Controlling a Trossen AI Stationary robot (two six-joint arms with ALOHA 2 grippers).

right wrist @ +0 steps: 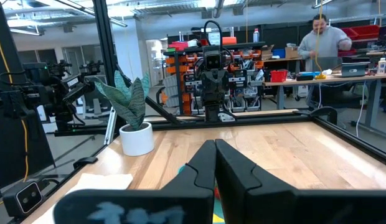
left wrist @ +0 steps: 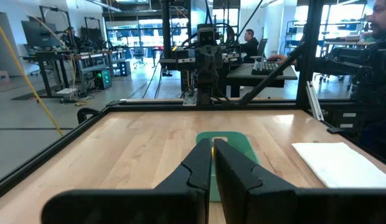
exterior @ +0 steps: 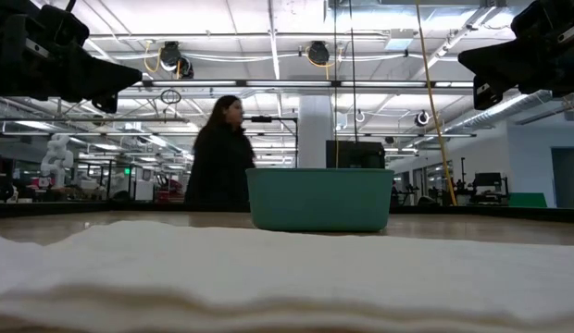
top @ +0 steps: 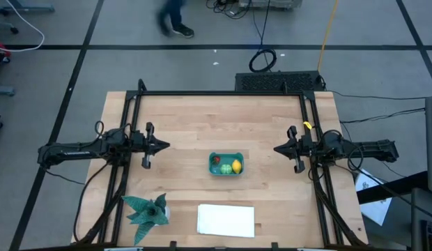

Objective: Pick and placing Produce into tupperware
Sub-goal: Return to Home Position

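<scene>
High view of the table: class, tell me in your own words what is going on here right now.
Nothing is being handled at this moment. The teal tub sits in the middle of the table with the red piece, the light green piece and the yellow piece inside it. The left hand and right hand hang shut and empty on opposite sides, both clear of the tub.

A small teal tub (top: 226, 153) with rounded corners and a shallow rim sits upright and open at the middle of the wooden table (top: 181, 125). Inside lie three tiny toy pieces of produce: a red one (top: 216, 160) at ten o'clock, a light green round one (top: 226, 168) near six o'clock, and just beside it a yellow one (top: 236, 166) at three o'clock.
</scene>
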